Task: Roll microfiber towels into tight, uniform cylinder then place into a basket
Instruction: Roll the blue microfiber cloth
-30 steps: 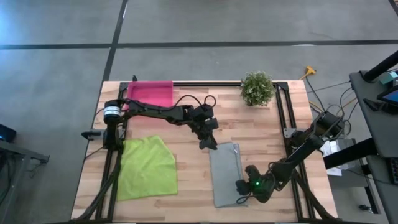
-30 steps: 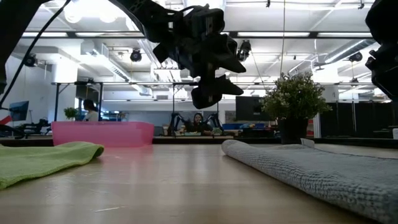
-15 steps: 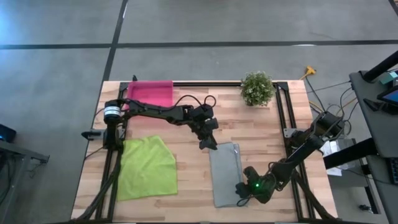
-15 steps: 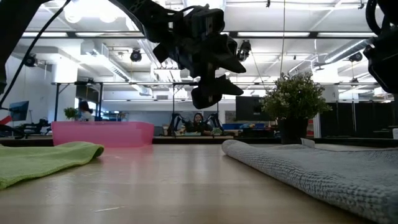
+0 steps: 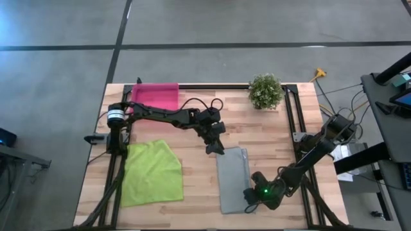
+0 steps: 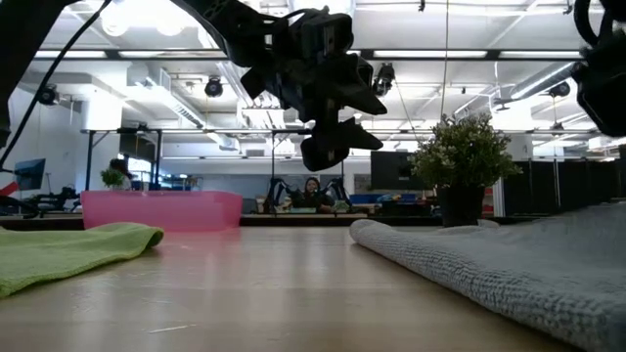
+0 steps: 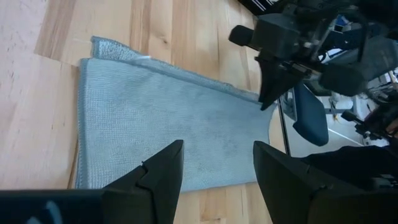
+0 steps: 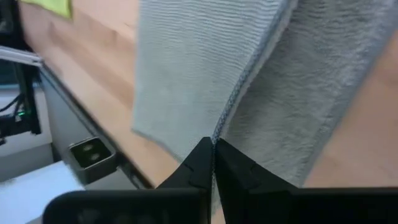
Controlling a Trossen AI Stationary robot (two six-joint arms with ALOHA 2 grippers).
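Wooden worktop [image 5: 270, 125] carried everything, from the lime green towel [image 5: 151, 173] spread flat near its left front to the grey towel [image 5: 233, 179], folded to a long strip right of centre. At the far left corner sat the pink basket [image 5: 155, 95], with nothing visible inside, and a potted plant [image 5: 265, 90] stood at the far edge. Hovering over the grey towel's far end, the left tool [image 7: 214, 158] hung spread. A second before, the right tool [image 8: 212, 163] had been spread; now it was pressed together, pinching the grey towel's right edge, so rolling could probably begin.
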